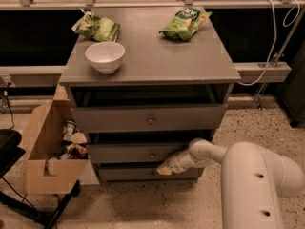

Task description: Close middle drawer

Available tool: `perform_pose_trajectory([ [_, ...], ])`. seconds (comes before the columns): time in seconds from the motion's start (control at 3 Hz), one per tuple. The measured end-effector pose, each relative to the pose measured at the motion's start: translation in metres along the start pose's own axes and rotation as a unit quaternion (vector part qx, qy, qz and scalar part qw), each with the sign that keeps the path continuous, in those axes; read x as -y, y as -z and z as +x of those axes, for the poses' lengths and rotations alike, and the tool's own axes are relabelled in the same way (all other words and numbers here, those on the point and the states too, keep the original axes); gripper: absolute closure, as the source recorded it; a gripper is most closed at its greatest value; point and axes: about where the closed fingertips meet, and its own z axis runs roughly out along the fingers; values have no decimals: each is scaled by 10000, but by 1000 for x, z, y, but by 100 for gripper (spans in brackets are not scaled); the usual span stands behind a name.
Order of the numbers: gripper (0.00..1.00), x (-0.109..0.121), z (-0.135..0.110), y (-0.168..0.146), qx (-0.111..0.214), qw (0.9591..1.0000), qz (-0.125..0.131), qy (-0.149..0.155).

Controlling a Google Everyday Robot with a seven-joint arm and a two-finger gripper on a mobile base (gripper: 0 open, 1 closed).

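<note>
The middle drawer (pixel 128 153) is the low grey front with a small round knob (pixel 152 155), under the taller top drawer (pixel 148 119). It stands out a little from the cabinet, with a dark gap above it. My gripper (pixel 165 168) is at the end of the white arm (pixel 248 175), which comes in from the lower right. It sits at the lowest drawer's front, just right of and below the middle drawer's knob. I cannot tell whether it touches the front.
The top drawer also stands out from the grey cabinet. A white bowl (pixel 105 57) and two green snack bags (pixel 97 28) (pixel 185 23) lie on the cabinet top (pixel 157 61). An open cardboard box (pixel 45 151) with rubbish stands on the floor at the left. A cable (pixel 271 42) hangs at the right.
</note>
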Motion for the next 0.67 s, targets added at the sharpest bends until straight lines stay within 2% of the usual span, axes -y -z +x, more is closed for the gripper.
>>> perform_pose_trajectory([
  [0.33, 100, 21, -16, 23, 38, 9990, 438, 78],
  [0.67, 100, 31, -22, 33, 112, 9977, 660, 127],
])
